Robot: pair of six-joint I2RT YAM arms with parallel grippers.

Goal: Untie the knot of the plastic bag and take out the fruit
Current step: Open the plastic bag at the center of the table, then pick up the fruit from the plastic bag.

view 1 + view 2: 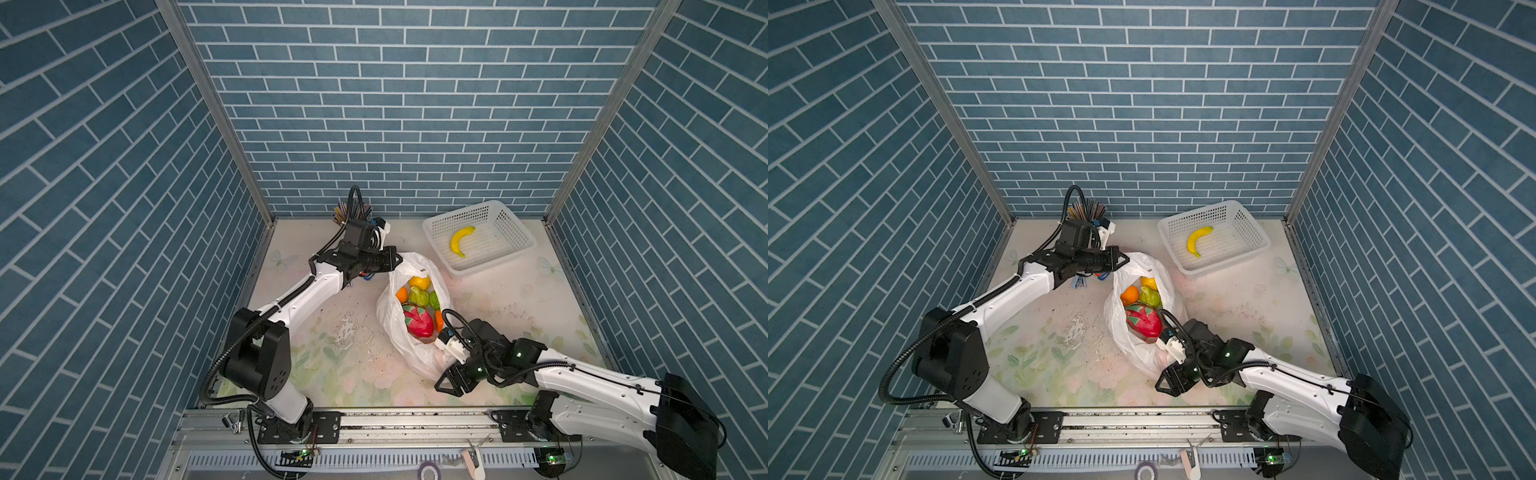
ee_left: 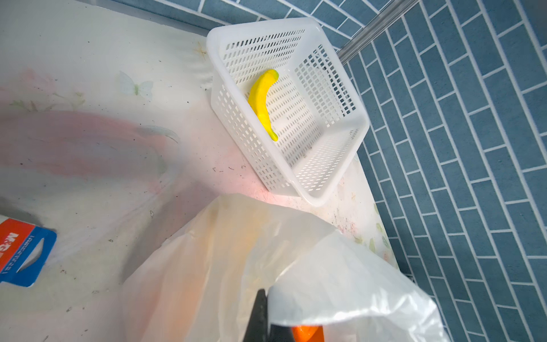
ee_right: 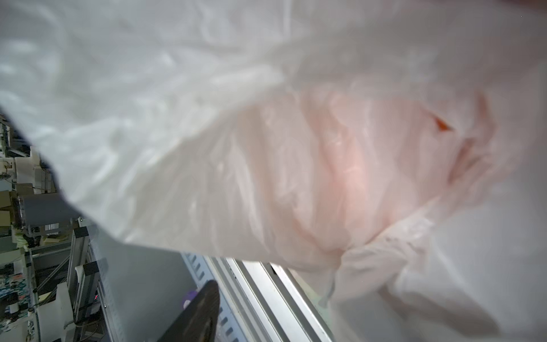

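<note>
- A pot of coloured pencils (image 1: pixel 353 210) is seen at the far left of the table (image 1: pixel 519 303), behind the left arm.
- The left gripper (image 1: pixel 397 259) is pressed together on the far rim of the plastic bag (image 1: pixel 388 320), and that rim is held up off the table. In the left wrist view one dark finger (image 2: pixel 257 314) is seen against the film.
- The bag is laid across the middle of the table, with its mouth spread wide and turned upward.
- The fruit is kept inside the bag in both top views. An orange (image 1: pixel 402 294), a yellow fruit (image 1: pixel 419 282) and two green fruits (image 1: pixel 417 297) are packed at the far end. The pink-red dragon fruit (image 1: pixel 419 323) is lodged nearer the front.
- The right gripper (image 1: pixel 441 382) is placed at the bag's near end. Film is draped across the right wrist view, so it cannot be told whether the jaws are spread or pinching.
- A white perforated basket (image 1: pixel 440 251) is set at the far right, apart from the bag, and a banana (image 1: pixel 459 241) is laid in it.
</note>
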